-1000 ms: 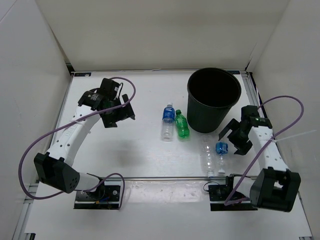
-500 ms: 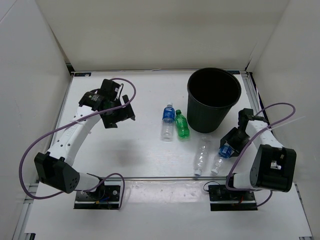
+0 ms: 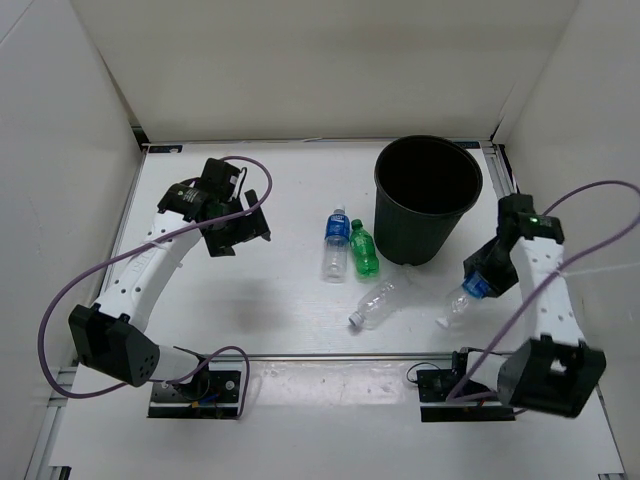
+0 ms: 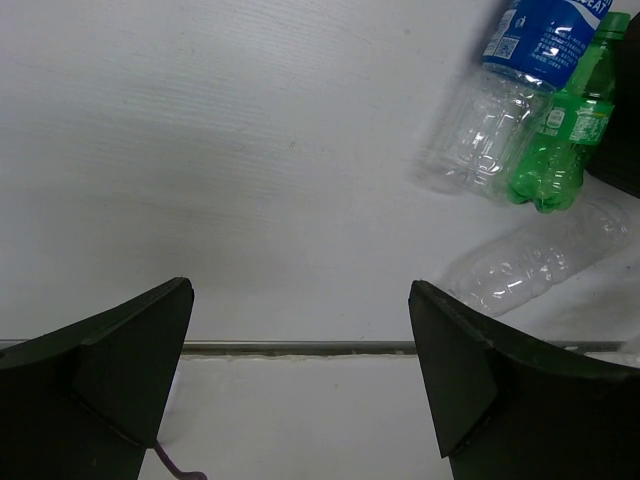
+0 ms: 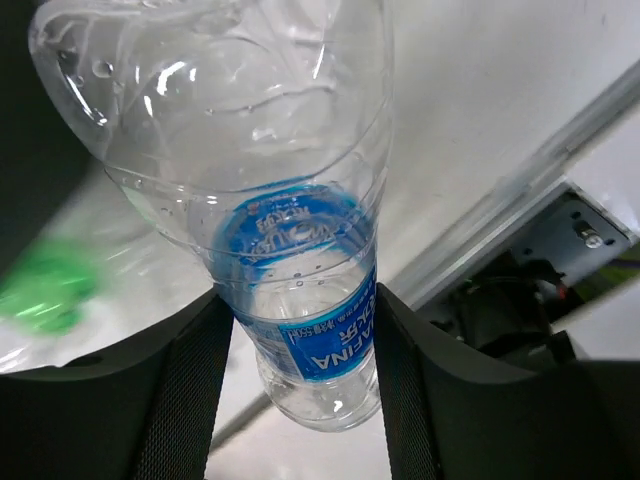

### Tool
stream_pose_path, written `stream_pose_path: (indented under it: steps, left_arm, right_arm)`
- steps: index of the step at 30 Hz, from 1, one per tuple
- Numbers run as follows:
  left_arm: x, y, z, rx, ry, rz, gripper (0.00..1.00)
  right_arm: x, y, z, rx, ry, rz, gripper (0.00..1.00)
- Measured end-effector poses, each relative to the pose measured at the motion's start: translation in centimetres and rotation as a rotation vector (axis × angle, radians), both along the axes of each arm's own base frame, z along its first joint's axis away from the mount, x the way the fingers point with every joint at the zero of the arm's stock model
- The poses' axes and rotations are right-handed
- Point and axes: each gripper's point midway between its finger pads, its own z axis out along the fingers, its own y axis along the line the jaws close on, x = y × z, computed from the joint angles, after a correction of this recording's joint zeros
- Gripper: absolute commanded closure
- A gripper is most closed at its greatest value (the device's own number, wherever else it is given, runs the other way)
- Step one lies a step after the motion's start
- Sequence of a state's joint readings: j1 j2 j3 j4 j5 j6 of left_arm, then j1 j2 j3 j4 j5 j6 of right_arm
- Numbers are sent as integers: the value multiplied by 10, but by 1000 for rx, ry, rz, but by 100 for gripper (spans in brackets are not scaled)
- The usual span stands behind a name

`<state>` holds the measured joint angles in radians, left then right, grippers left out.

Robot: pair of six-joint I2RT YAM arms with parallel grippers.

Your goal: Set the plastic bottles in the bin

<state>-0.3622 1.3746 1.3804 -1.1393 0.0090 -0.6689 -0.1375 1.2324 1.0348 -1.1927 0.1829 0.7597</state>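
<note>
right claw [image 3: 484,279]: clamped on a blue-label bottle [image 3: 468,293] right at the label, right side of the top view, just right of the bin [image 3: 383,185]
blue-label bottle: outside the bin, tilted, cap end pointing lower left
left claw [image 3: 240,228]: wide open, nothing in it, hanging over the tabletop [image 3: 280,300] in the left part of the frame
other blue-label bottle [image 3: 335,245] and green bottle [image 3: 364,251]: lying side by side mid-frame, just left of the bin
plain clear bottle [image 3: 375,303]: lying slanted on its own, below those two
</note>
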Motion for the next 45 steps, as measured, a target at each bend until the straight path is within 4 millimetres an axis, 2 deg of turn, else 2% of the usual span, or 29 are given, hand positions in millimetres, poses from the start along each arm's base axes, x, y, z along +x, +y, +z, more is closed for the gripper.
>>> stream_pose_path:
  steps: [3, 4, 5, 10, 12, 14, 16, 19, 21, 23, 25, 27, 28, 30, 33, 36, 38, 41, 43, 45]
  left_arm:
    - [0, -1, 0, -3, 0, -1, 0]
    - [0, -1, 0, -4, -2, -3, 0]
    - [1, -2, 1, -5, -3, -4, 0]
    - [1, -5, -1, -10, -3, -14, 0]
    - [1, -7, -2, -10, 3, -19, 0]
    - [2, -8, -4, -11, 9, -22, 0]
    - [2, -9, -6, -11, 16, -24, 0]
    - [2, -11, -6, -10, 17, -29, 0]
    - [2, -12, -6, -10, 16, -32, 0]
    - [2, -11, -6, -1, 14, -33, 0]
    - [3, -9, -5, 7, 8, -32, 0]
    - [5, -8, -3, 14, 1, -28, 0]
    - [6, -7, -2, 19, -3, -25, 0]
    - [7, -6, -1, 26, -8, -21, 0]
    - [7, -4, -1, 33, -8, -16, 0]
    - [7, -2, -2, 36, -5, -10, 0]
    - [7, -1, -2, 40, -4, -6, 0]
    - [7, 1, -2, 46, -5, 0, 0]
    - [8, 3, -2, 49, -5, 6, 0]
    - [7, 4, -1, 52, -5, 9, 0]
  right_arm:
    - [14, 0, 67, -21, -224, -17, 80]
    - [21, 1, 101, -26, -352, -13, 81]
    - [23, 2, 117, -28, -414, -10, 81]
    - [35, 4, 241, -68, -806, 18, 82]
    - [49, 4, 285, -93, -936, 41, 82]
    - [70, 6, 315, -114, -1025, 77, 82]
    - [99, 9, 328, -131, -1064, 120, 82]
    - [150, 19, 322, -143, -1057, 189, 82]
    - [188, 33, 303, -147, -1016, 245, 75]
    - [218, 50, 282, -152, -965, 302, 64]
    - [238, 65, 260, -158, -913, 348, 30]
    - [245, 76, 244, -157, -869, 377, 0]
    - [243, 79, 240, -159, -856, 378, 0]
    - [235, 76, 240, -169, -839, 373, 0]
    - [208, 69, 261, -165, -884, 337, 0]
    - [154, 69, 276, -103, -947, 320, 0]
    - [112, 75, 276, -23, -994, 307, 0]
    - [56, 85, 247, 129, -1001, 249, 0]
    - [36, 91, 211, 220, -957, 184, 0]
    - [28, 98, 168, 299, -862, 98, 0]
